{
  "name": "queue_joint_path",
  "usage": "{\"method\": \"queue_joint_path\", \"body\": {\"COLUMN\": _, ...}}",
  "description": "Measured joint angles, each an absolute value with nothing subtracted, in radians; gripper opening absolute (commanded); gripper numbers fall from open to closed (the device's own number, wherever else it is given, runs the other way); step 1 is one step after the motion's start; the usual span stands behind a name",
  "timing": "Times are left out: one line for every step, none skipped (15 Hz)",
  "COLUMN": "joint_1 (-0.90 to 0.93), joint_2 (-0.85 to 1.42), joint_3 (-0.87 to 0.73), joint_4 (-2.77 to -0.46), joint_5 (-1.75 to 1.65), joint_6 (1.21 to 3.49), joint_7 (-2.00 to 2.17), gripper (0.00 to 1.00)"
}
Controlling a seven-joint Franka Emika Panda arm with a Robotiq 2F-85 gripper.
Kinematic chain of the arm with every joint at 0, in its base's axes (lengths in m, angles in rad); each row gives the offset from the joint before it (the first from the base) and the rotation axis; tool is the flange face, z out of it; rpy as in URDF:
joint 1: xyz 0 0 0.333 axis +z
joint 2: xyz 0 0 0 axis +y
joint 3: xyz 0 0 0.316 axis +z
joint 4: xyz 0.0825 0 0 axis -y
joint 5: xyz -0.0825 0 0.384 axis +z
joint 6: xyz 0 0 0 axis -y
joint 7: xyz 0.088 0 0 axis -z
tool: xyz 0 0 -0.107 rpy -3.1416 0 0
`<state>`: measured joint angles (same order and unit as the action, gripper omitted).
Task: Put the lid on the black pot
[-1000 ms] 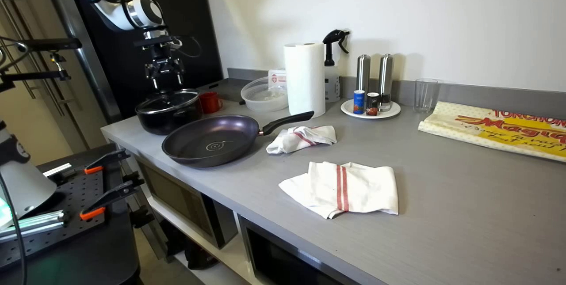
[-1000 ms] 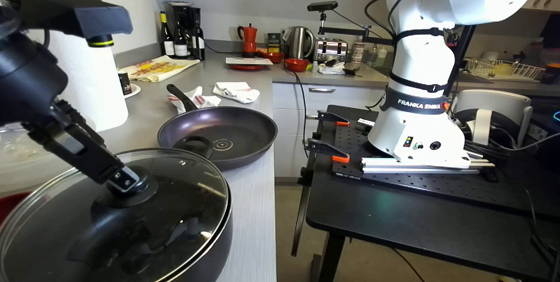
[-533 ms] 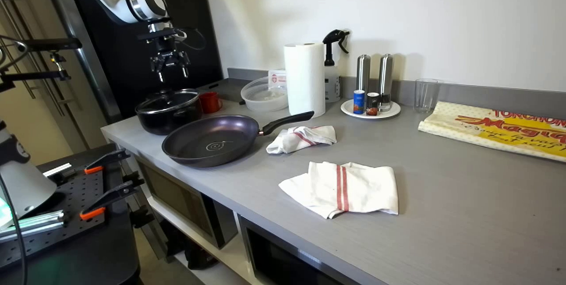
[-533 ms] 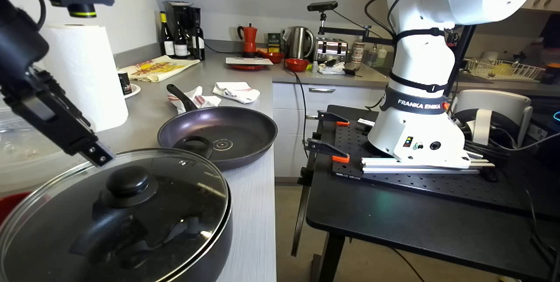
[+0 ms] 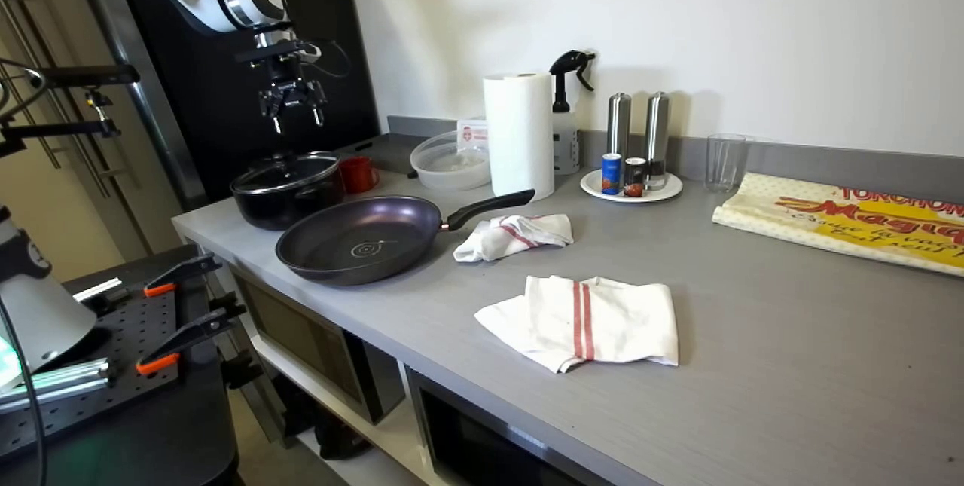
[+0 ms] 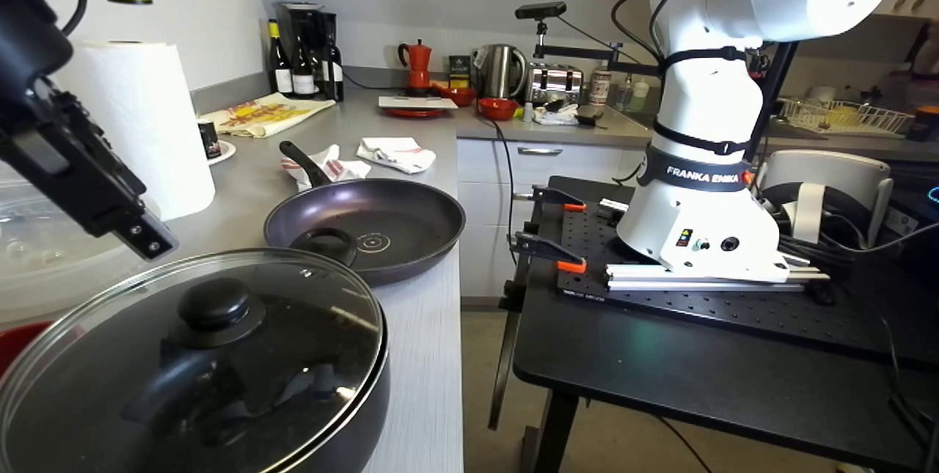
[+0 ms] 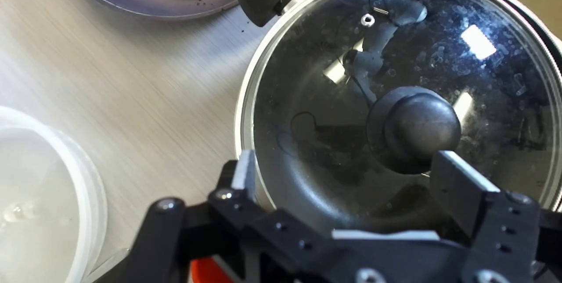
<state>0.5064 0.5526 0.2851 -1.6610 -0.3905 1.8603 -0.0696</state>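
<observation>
- The hand (image 7: 349,172) is hovering above the lid (image 7: 401,94), its fingers standing wide apart.
- Below the hand, the lid is resting on the black pot (image 5: 282,209), covering its mouth.
- Lower than the hand and to one side, the frying pan (image 5: 361,237) is lying on the bench (image 5: 791,365), just beside the black pot.
- A clear tub (image 7: 39,204) is standing left of the hand in the wrist view.

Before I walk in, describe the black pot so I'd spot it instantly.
On the grey counter, find the wide frying pan. Beside it, opposite its long handle, stands the black pot. Unlike the pan, it is deep and topped by a glass lid with a round black knob.
</observation>
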Motion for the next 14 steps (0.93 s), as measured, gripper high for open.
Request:
{"method": "queue_joint_path", "body": {"joint_1": 0.506, "joint_2": 0.553, "joint_3": 0.285, "joint_4": -1.661, "joint_5": -0.391, "joint_6": 1.86, "joint_7": -0.07, "gripper": 1.0}}
{"method": "queue_joint_path", "body": {"joint_1": 0.506, "joint_2": 0.553, "joint_3": 0.285, "joint_4": -1.661, "joint_5": -0.391, "joint_6": 1.86, "joint_7": -0.07, "gripper": 1.0}}
{"method": "queue_joint_path", "body": {"joint_1": 0.506, "joint_2": 0.553, "joint_3": 0.285, "joint_4": -1.661, "joint_5": -0.391, "joint_6": 1.86, "joint_7": -0.07, "gripper": 1.0}}
{"method": "queue_joint_path", "body": {"joint_1": 0.506, "joint_2": 0.553, "joint_3": 0.285, "joint_4": -1.661, "joint_5": -0.391, "joint_6": 1.86, "joint_7": -0.07, "gripper": 1.0}}
{"method": "queue_joint_path", "body": {"joint_1": 0.505, "joint_2": 0.553, "joint_3": 0.285, "joint_4": -1.662, "joint_5": -0.391, "joint_6": 1.861, "joint_7": -0.07, "gripper": 1.0}}
{"method": "queue_joint_path", "body": {"joint_1": 0.503, "joint_2": 0.552, "joint_3": 0.285, "joint_4": -1.662, "joint_5": -0.391, "joint_6": 1.866, "joint_7": -0.07, "gripper": 1.0}}
{"method": "queue_joint_path", "body": {"joint_1": 0.5, "joint_2": 0.552, "joint_3": 0.285, "joint_4": -1.663, "joint_5": -0.391, "joint_6": 1.872, "joint_7": -0.07, "gripper": 1.0}}
{"method": "queue_joint_path", "body": {"joint_1": 0.495, "joint_2": 0.552, "joint_3": 0.285, "joint_4": -1.665, "joint_5": -0.39, "joint_6": 1.882, "joint_7": -0.07, "gripper": 1.0}}
{"method": "queue_joint_path", "body": {"joint_1": 0.49, "joint_2": 0.552, "joint_3": 0.285, "joint_4": -1.67, "joint_5": -0.39, "joint_6": 1.895, "joint_7": -0.07, "gripper": 1.0}}
{"method": "queue_joint_path", "body": {"joint_1": 0.484, "joint_2": 0.552, "joint_3": 0.285, "joint_4": -1.677, "joint_5": -0.389, "joint_6": 1.914, "joint_7": -0.07, "gripper": 1.0}}
{"method": "queue_joint_path", "body": {"joint_1": 0.479, "joint_2": 0.552, "joint_3": 0.285, "joint_4": -1.687, "joint_5": -0.388, "joint_6": 1.937, "joint_7": -0.07, "gripper": 1.0}}
{"method": "queue_joint_path", "body": {"joint_1": 0.474, "joint_2": 0.552, "joint_3": 0.285, "joint_4": -1.699, "joint_5": -0.384, "joint_6": 1.964, "joint_7": -0.07, "gripper": 1.0}}
{"method": "queue_joint_path", "body": {"joint_1": 0.468, "joint_2": 0.551, "joint_3": 0.285, "joint_4": -1.712, "joint_5": -0.378, "joint_6": 1.993, "joint_7": -0.07, "gripper": 1.0}}
{"method": "queue_joint_path", "body": {"joint_1": 0.462, "joint_2": 0.548, "joint_3": 0.285, "joint_4": -1.728, "joint_5": -0.372, "joint_6": 2.026, "joint_7": -0.069, "gripper": 1.0}}
